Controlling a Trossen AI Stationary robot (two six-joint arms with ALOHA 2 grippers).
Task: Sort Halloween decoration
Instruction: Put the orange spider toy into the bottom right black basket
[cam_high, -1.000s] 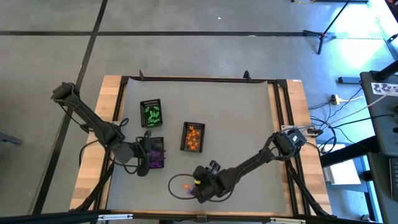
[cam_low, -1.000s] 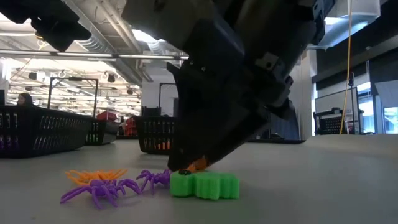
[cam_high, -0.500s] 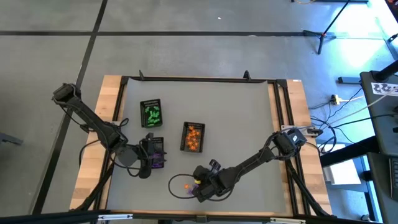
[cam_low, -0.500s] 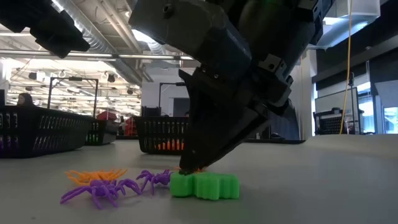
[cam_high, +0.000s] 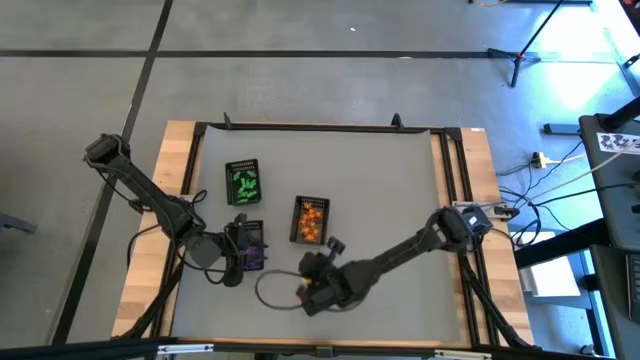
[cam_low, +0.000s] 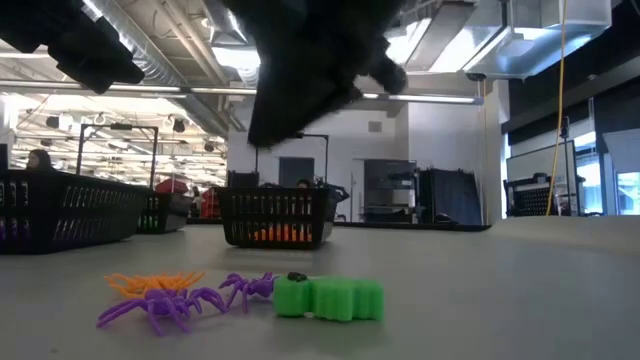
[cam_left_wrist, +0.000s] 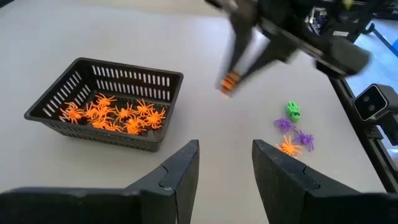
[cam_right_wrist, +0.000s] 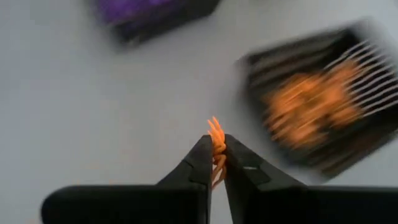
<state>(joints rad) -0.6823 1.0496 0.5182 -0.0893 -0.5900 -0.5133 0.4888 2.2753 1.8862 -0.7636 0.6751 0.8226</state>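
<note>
High view: I see three black trays in the left-centre of the frame — green tray uppermost, orange tray right of it and lower, purple tray lower left. Left gripper sits at the purple tray. Right gripper is at bottom centre, just below the orange tray, with a speck of orange at its tip.

Low view: loose trinkets lie on the table in the lower left of the frame: an orange spider, two purple spiders, and a green piece right of them. The purple spider nearest the green piece touches it or nearly so. The right arm's dark mass is lifted clear into the top of the frame.

Left wrist view: left gripper has its fingers apart, nothing between them. The orange tray is at left, full of orange spiders. The right gripper at top centre pinches a small orange piece. The loose pile is at right.

Right wrist view: right gripper is clamped on a small orange spider, fingers nearly touching. The orange tray is blurred at right, the purple tray at top.
</note>
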